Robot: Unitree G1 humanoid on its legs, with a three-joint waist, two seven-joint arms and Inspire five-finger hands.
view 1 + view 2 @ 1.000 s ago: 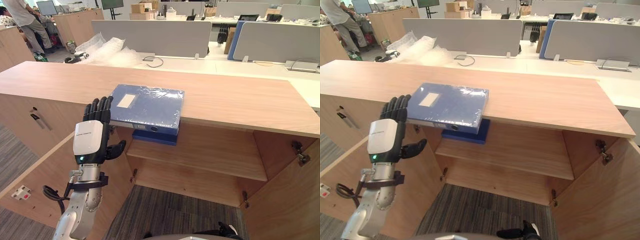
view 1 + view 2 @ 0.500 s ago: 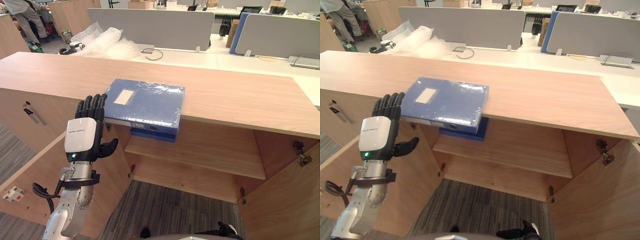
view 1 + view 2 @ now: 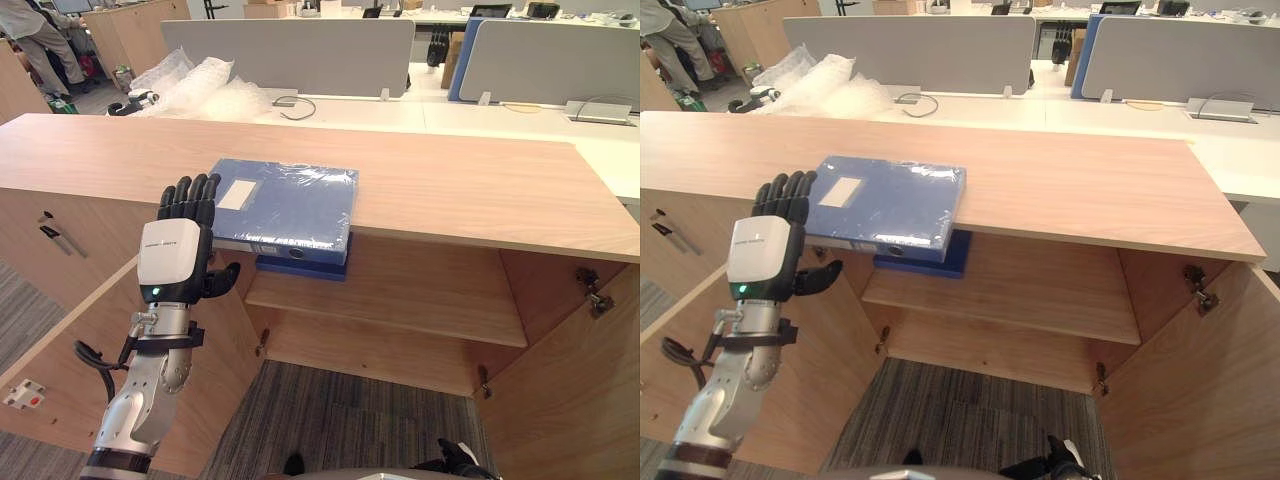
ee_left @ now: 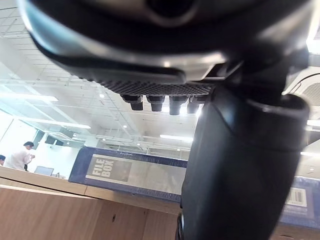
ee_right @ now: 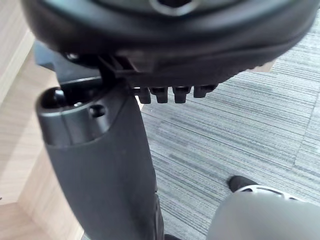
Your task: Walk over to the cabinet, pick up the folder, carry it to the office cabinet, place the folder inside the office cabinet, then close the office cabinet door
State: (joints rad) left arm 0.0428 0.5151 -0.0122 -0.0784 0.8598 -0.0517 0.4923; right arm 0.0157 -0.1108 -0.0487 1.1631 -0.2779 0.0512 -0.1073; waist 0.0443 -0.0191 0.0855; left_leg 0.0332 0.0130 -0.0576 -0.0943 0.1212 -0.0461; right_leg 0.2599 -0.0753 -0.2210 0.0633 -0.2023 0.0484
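Left eye view: flat blue folder (image 3: 295, 207), plastic-wrapped, w/ white label (image 3: 237, 194)

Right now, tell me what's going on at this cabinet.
The robot faces a wooden cabinet whose doors stand open. A blue folder lies flat on its top, overhanging the front edge. The left hand is raised at the folder's left front corner, fingers straight, nothing gripped yet; whether they touch it is unclear. Another blue folder lies on the shelf just below. The right hand hangs low over the carpet.
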